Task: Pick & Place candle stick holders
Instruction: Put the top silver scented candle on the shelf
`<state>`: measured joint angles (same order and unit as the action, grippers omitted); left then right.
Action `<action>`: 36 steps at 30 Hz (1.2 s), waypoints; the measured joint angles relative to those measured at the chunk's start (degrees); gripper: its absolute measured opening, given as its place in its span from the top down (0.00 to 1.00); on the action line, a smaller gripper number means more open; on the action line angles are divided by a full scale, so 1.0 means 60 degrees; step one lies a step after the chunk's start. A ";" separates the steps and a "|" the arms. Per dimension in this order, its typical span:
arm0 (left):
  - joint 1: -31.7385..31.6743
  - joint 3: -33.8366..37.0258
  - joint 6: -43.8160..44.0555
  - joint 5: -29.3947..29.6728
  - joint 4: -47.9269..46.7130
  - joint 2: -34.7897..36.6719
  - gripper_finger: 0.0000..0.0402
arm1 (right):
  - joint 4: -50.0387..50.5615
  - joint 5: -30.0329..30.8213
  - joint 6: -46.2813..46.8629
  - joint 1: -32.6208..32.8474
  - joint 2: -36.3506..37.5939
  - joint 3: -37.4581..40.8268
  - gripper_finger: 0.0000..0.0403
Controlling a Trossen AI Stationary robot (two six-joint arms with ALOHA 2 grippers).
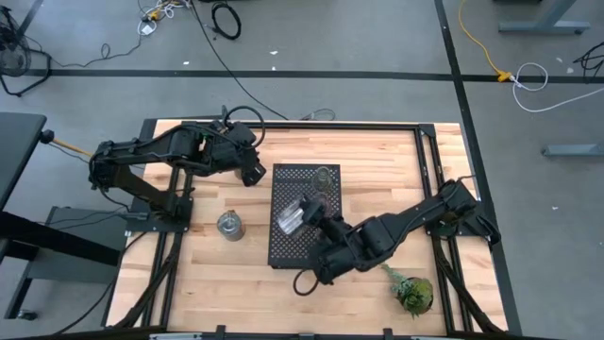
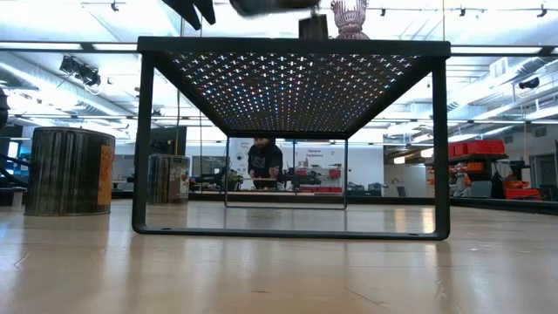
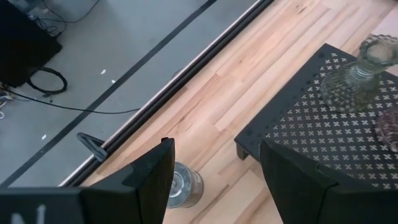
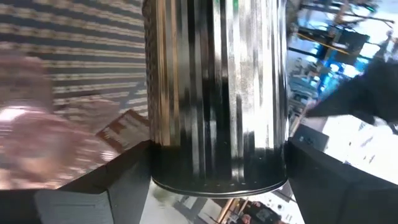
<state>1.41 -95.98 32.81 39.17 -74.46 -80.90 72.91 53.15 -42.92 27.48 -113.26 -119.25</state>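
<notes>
While clamped on silvery holder (image 4: 217, 93), right pincer (image 1: 304, 215) over tray (image 1: 283, 247) | left pincer (image 3: 214, 180) apart

A light wooden table (image 1: 236, 274) with a black frame stands on a grey concrete floor (image 1: 359, 38). Dark tape lines (image 1: 283, 74) cross the floor beyond the table's far edge, among loose black cables (image 1: 225, 17); a yellow cable (image 1: 479, 42) and a white cable (image 1: 538, 80) lie off its far right corner. A dark desk (image 1: 19, 151) stands to the table's left. Seen level across the table, the room behind is bright, with ceiling lights, red shelving (image 2: 475, 148) at the right, and a person (image 2: 264, 161) standing at a distant bench.
</notes>
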 joint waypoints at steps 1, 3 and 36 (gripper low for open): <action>0.0000 0.0000 0.0082 -0.0005 0.0007 0.0000 0.41 | 0.0036 -0.0046 0.0045 0.0034 -0.0006 0.0198 0.23; 0.0000 0.0002 0.0232 -0.0005 0.0136 0.0000 0.41 | 0.0057 -0.0045 0.0075 0.0097 -0.0009 0.0619 0.23; 0.0000 0.0003 0.0431 0.0031 0.0612 0.0000 0.41 | -0.1280 0.1226 -0.1005 0.0292 0.0006 0.1874 0.23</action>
<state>1.41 -95.96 35.40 39.35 -70.78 -80.90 65.23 60.51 -48.95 29.23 -113.23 -108.01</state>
